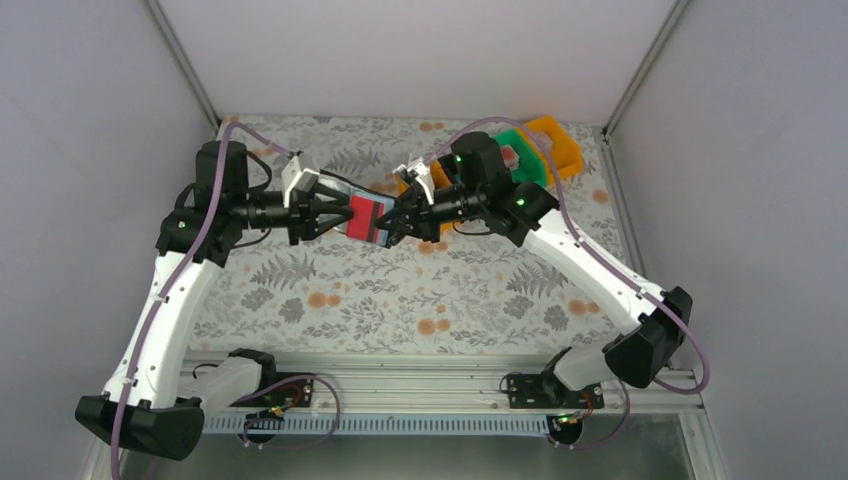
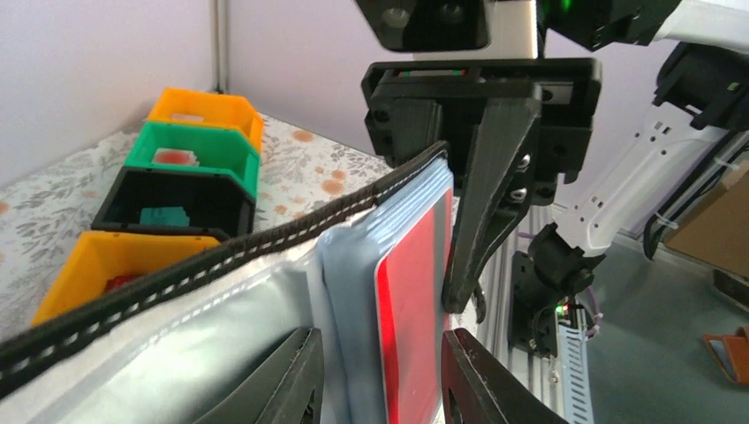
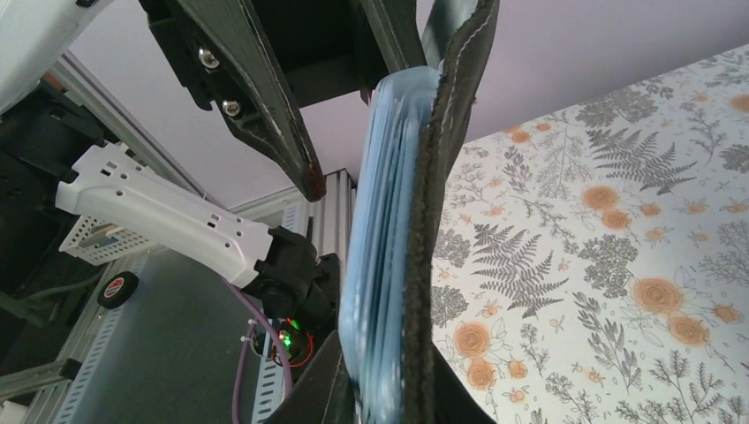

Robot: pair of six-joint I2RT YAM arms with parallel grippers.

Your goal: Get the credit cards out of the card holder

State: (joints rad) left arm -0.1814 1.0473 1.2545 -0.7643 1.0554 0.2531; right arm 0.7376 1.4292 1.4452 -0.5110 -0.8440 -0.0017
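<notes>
1. The card holder (image 2: 265, 243) hangs in the air between my two wrists, over the middle of the desk (image 1: 400, 300) and touching nothing on it. The bins (image 2: 190, 155) sit close together, toward the far right corner.
2. My right jaws are clamped on the holder's right-hand end. One finger (image 2: 490, 177) lies against the face that shows a red-faced credit card (image 2: 411, 309), and the other is behind the black cover.
3. My left jaws stand narrowly parted astride the other end. The right wrist view shows daylight between one left finger (image 3: 274, 115) and the pale blue stack, so I judge they straddle it without pinching.
4. The holder's long axis runs from one wrist to the other, and the red-faced card lies along that line, its face turned partly up toward the top camera.
5. The card sits directly between my left fingertips, so the left arm is the nearer one to draw it. The right serves as the anchor.
6. I judge the coming move to be the left jaws closing on the card alone and pulling along that axis, away from the right wrist.
7. I cannot tell which edge of the sleeve is open, nor how many cards the pale stack holds.
</notes>
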